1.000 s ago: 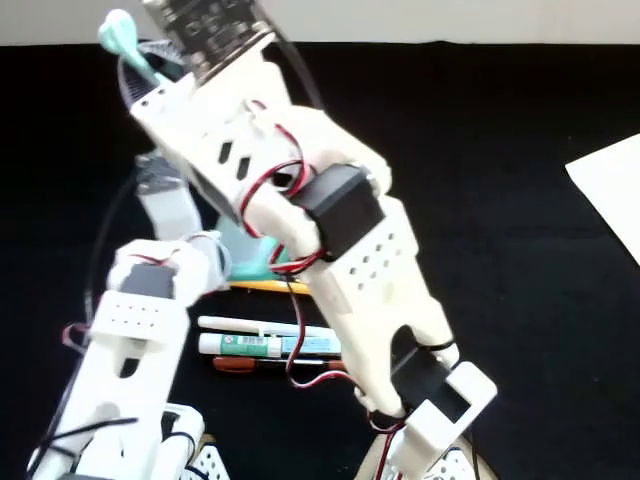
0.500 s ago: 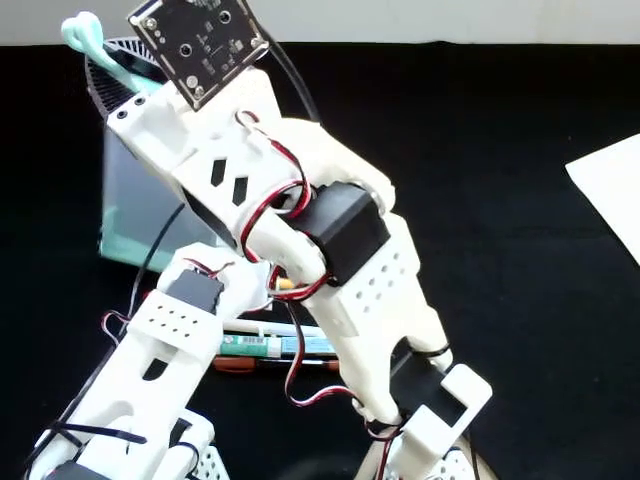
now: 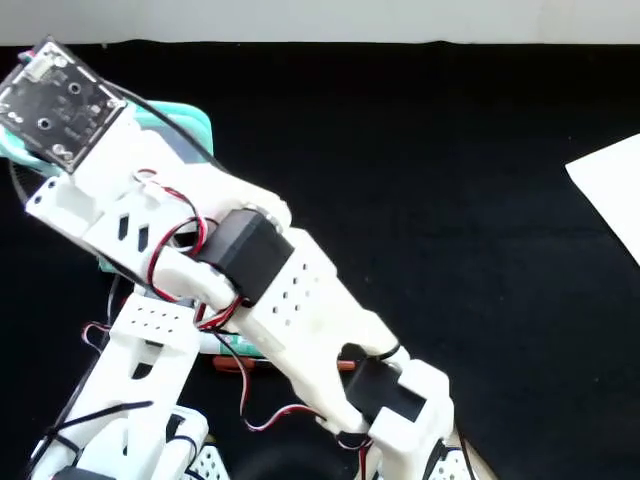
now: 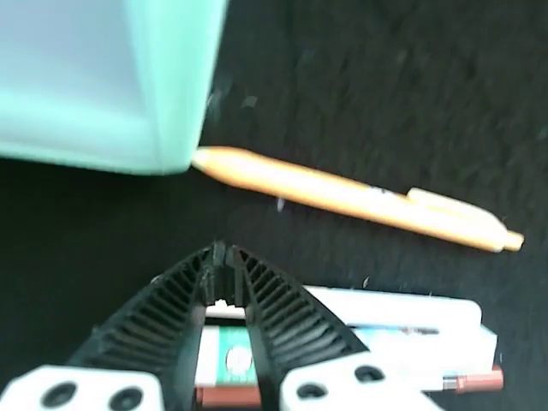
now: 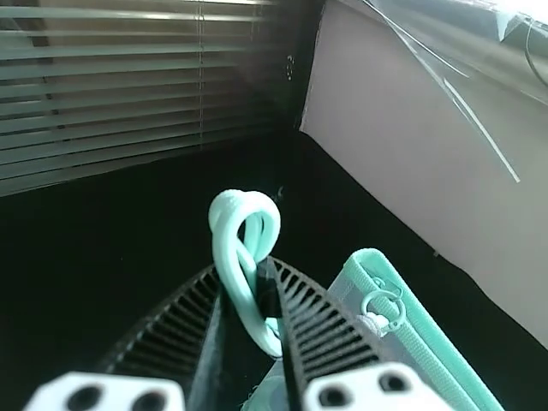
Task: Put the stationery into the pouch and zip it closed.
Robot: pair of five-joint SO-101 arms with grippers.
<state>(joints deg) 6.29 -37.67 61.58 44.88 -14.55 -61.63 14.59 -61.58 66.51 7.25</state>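
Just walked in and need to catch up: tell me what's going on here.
The right gripper is shut on the mint cord loop of the pouch. The left gripper hangs shut above the black table, where an orange pen lies with its tip at the pouch's corner and white pens lie beside it. None of them is in the pouch yet.

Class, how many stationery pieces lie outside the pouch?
4: orange pen at the pouch's corner; white pen, labelled marker and brown pen bunched by the left gripper. More may be hidden.
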